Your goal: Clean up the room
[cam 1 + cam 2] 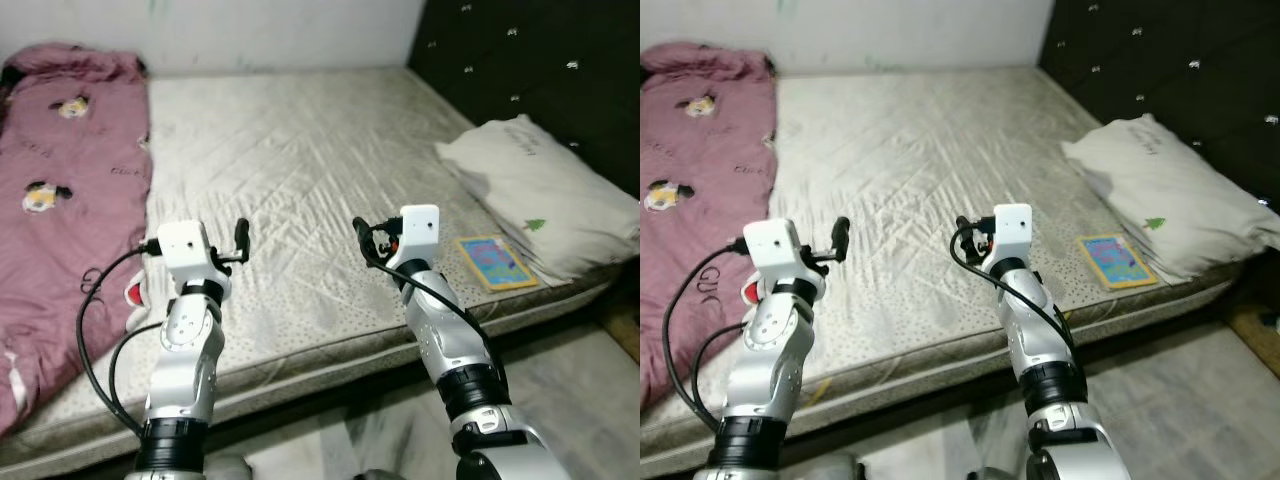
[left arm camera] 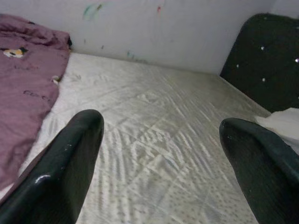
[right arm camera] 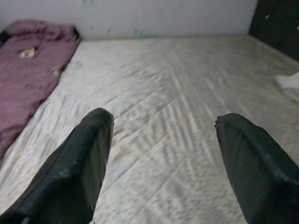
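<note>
Left eye view: left gripper (image 1: 240, 238) and right gripper (image 1: 364, 236), both released and empty, hover over the mattress (image 1: 300, 170); approach step, next reach rightward beyond the right gripper to the booklet (image 1: 493, 260) beside the pillow (image 1: 540, 195).

bare mattress (image 1: 300, 180) ahead, pillow (image 1: 540, 190) right

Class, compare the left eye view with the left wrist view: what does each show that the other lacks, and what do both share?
Left eye alone: the small colourful picture book on the mattress edge beside the white pillow, and both silver arms, with the right gripper.

Left wrist alone: the left gripper's two black fingers close up, spread apart.

Both: the quilted beige mattress, the purple cartoon-print blanket and the black tufted headboard.
</note>
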Controlling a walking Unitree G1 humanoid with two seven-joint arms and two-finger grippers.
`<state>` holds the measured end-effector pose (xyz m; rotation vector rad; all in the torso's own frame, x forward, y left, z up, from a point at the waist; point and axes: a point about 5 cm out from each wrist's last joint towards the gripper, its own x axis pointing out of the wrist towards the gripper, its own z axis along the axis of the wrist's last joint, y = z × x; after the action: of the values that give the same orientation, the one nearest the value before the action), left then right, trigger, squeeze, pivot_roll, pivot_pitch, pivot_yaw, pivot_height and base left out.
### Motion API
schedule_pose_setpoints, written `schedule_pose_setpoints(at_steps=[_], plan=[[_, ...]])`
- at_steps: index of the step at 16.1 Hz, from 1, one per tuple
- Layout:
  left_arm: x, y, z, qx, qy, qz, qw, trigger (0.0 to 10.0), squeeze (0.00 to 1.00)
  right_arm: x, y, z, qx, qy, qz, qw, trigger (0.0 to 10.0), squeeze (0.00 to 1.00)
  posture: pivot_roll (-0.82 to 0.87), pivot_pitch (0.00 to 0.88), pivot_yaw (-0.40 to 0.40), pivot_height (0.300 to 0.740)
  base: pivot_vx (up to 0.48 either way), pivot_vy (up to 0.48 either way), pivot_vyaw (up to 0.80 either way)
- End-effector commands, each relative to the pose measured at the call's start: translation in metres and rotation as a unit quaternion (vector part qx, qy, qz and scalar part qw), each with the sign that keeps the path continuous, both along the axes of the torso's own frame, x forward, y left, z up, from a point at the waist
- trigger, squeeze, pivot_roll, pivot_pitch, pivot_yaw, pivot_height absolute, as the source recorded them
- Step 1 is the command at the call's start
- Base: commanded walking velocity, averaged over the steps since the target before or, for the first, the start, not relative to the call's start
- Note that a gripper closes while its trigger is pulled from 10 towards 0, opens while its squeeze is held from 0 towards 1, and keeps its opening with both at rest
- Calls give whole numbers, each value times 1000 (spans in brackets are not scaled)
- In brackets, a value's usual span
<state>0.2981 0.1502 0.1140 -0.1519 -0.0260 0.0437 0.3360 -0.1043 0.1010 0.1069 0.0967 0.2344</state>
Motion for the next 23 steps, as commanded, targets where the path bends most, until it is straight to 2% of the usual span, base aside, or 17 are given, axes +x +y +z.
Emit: schedule_pose_setpoints(at_steps=[1, 8, 23], plan=[[0, 5, 3, 0, -7, 6, 1000, 10000, 0, 3, 7, 8, 2, -10, 9, 1000, 10000, 0, 111, 0, -90, 740, 0, 0, 0], [-1, 3, 4, -5, -14, -3, 1000, 10000, 0, 3, 7, 7, 2, -9, 9, 1000, 10000, 0, 108, 0, -88, 740, 0, 0, 0], [0, 1, 4, -7, -13, -15, 1000, 10000, 0, 4, 7, 8, 2, -11, 6, 1000, 10000, 0, 106, 0, -83, 740, 297, 0, 0]])
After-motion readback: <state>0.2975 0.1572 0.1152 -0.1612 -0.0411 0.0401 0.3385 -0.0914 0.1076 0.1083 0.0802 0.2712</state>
